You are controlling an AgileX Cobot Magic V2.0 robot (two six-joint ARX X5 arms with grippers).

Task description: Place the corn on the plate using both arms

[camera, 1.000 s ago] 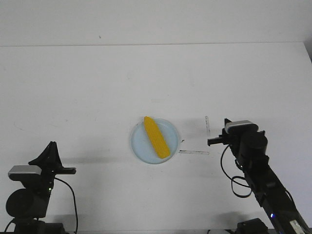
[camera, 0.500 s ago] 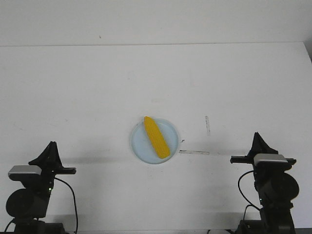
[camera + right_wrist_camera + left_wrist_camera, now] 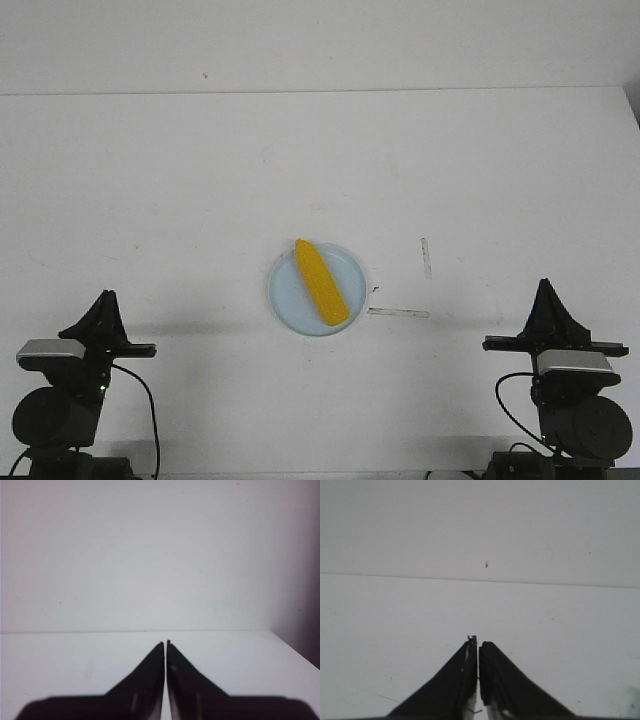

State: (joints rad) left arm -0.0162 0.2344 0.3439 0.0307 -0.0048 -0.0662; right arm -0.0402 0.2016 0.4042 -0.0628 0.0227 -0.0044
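Note:
The yellow corn (image 3: 321, 281) lies slantwise on the pale blue plate (image 3: 287, 296) in the middle of the white table, its pointed end toward the back. My left gripper (image 3: 102, 296) is folded back at the front left, shut and empty; the left wrist view shows its tips (image 3: 478, 641) together over bare table. My right gripper (image 3: 546, 284) is folded back at the front right, shut and empty; the right wrist view shows its tips (image 3: 165, 642) together. Neither wrist view shows the corn, and only the left one shows the plate's edge.
Two thin pale tape strips lie right of the plate, one upright (image 3: 426, 257) and one flat (image 3: 398, 313). The table's back edge (image 3: 320, 92) meets a white wall. A dark edge (image 3: 633, 105) shows at the table's far right corner.
The right arm pulled back from beside the plate to its folded pose at the front right. The corn, the plate and the left arm have not moved.

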